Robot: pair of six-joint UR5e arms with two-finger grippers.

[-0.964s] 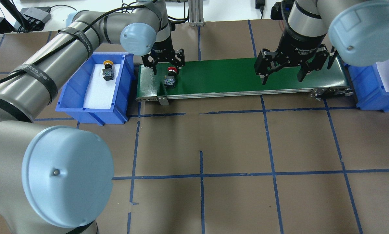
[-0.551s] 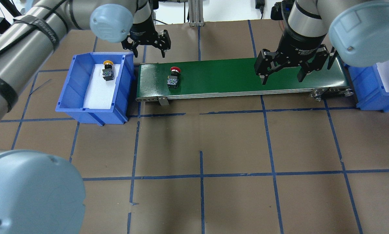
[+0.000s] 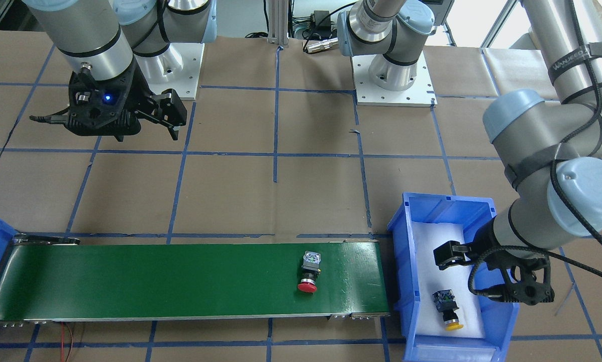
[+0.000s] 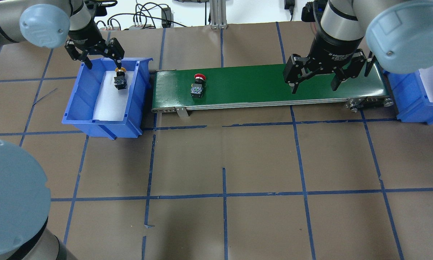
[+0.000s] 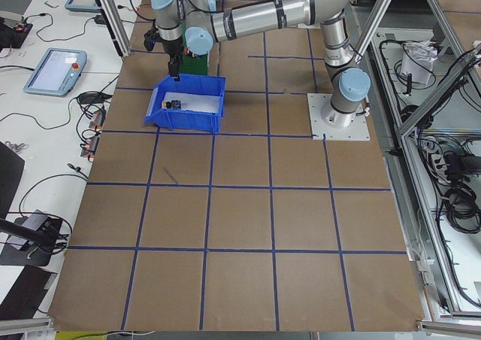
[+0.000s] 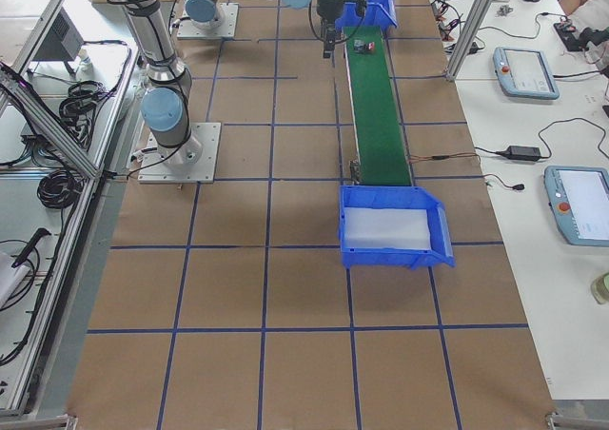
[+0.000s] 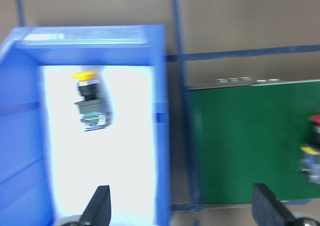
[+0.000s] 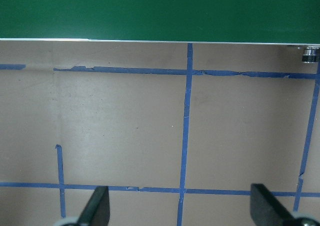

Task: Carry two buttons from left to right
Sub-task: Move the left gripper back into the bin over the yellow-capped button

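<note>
Counted two buttons, one green belt (image 4: 260, 81) and two bins on the counter (image 4: 260, 162): left bin (image 4: 75, 108), right bin (image 4: 411, 103). Red button (image 4: 197, 85) lay on the belt, yellow button (image 4: 119, 79) in the left bin. Left gripper (image 4: 104, 66) hovered there, jaws wide apart, empty. Right gripper (image 4: 314, 88) was the same, touching nothing.

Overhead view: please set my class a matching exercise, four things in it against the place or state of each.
Things:
1. red button
2. yellow button
3. left gripper
4. right gripper

Places and states:
A. open, up by the blue bin
B. lying inside the blue bin
C. open, raised near the right end of the green belt
D. lying on the green belt

Pairs: 1-D, 2-B, 3-A, 4-C.
</note>
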